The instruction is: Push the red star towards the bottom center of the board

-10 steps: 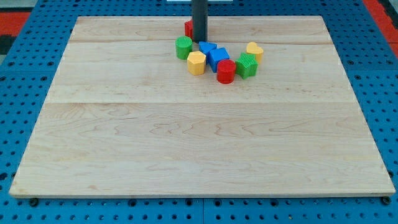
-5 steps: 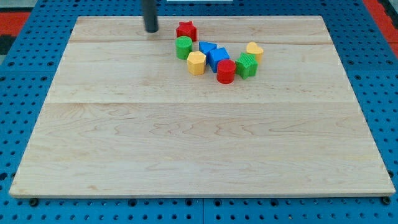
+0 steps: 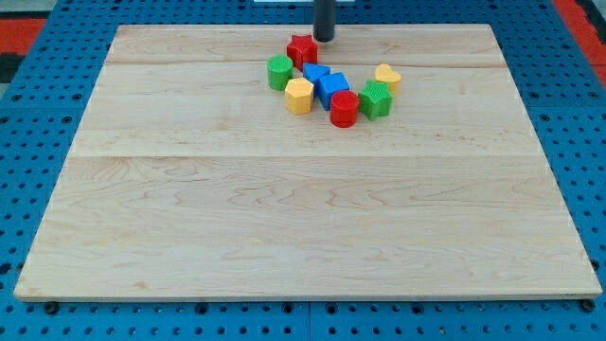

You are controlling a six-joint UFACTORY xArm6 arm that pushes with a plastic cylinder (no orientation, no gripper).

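The red star [image 3: 302, 50] lies near the view's top centre of the wooden board [image 3: 189, 237]. My tip [image 3: 325, 39] stands just to the upper right of the star, close to it or touching it. The star sits against a cluster: a green cylinder [image 3: 279, 72] to its lower left and blue blocks [image 3: 325, 83] just below it.
The cluster also holds a yellow hexagonal block [image 3: 299, 96], a red cylinder [image 3: 344, 109], a green ridged block [image 3: 377, 99] and a yellow heart [image 3: 387, 77]. The board rests on a blue pegboard [image 3: 38, 142].
My tip moved from the star's right to a short way left of it, then back to its upper right. The red star has shifted right and slightly down, toward the blue blocks.
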